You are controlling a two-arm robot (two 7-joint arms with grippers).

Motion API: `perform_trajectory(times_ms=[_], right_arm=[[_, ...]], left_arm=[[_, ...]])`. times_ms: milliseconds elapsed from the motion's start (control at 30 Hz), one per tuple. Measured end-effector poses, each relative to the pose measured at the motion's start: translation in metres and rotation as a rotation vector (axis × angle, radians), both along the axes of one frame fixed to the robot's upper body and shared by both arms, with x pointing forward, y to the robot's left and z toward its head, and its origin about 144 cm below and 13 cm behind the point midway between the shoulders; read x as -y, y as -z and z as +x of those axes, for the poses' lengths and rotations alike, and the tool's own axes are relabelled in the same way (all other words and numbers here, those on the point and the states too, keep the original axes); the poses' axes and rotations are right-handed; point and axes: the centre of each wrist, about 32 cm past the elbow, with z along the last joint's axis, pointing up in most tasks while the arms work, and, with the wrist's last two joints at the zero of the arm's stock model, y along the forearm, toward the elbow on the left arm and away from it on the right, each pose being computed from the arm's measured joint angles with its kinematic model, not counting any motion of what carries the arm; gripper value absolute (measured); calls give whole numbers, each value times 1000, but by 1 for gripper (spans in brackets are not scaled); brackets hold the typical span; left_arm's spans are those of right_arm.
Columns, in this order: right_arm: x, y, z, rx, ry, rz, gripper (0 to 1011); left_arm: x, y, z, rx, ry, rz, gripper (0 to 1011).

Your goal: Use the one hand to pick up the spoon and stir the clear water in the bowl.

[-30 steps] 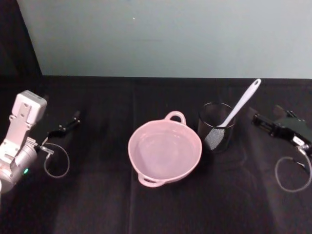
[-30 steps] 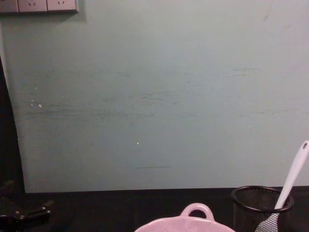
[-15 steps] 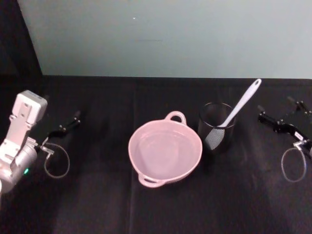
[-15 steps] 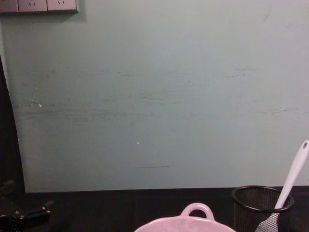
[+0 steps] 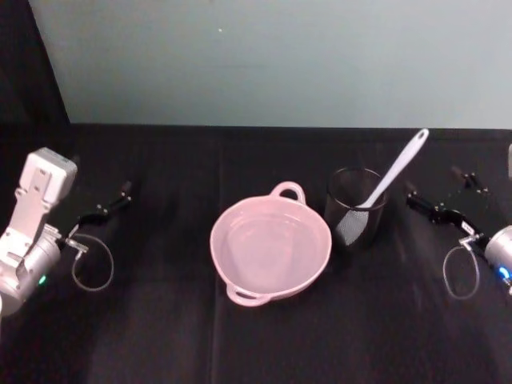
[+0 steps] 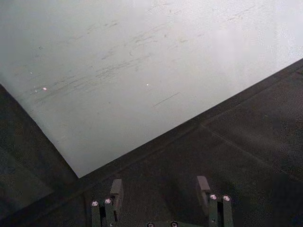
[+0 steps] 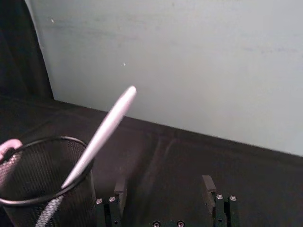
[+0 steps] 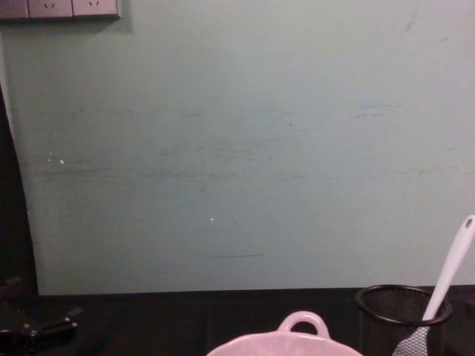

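The pink bowl [image 5: 270, 248] holds clear water at the table's middle; its loop handle [image 8: 303, 324] shows in the chest view. Right of it the white spoon [image 5: 394, 172] stands head-down in a black mesh cup [image 5: 355, 210], its handle leaning up and to the right. My right gripper [image 5: 436, 190] hovers open a short way to the right of the cup, touching nothing. In the right wrist view its fingertips [image 7: 164, 185] stand apart, with the spoon [image 7: 102, 135] and the cup [image 7: 47, 182] ahead and to one side. My left gripper [image 5: 112, 202] is parked open at the far left.
A black cloth [image 5: 160, 320] covers the table, and a pale wall [image 5: 272, 56] stands close behind it. Cable loops hang by both wrists [image 5: 92, 268] [image 5: 458, 272]. The cup stands close beside the bowl's right rim.
My right arm has swung so that its gripper now sits closer to the cup and its silver wrist has come into view. The left arm, bowl and spoon have not moved.
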Motion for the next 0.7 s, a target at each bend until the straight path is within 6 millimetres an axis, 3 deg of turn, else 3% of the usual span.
perform_trajectory(times_ms=[700], right_arm=[[1, 1, 0, -15, 16, 4, 1004]], left_arm=[[0, 0, 0, 0, 0, 0, 1011]])
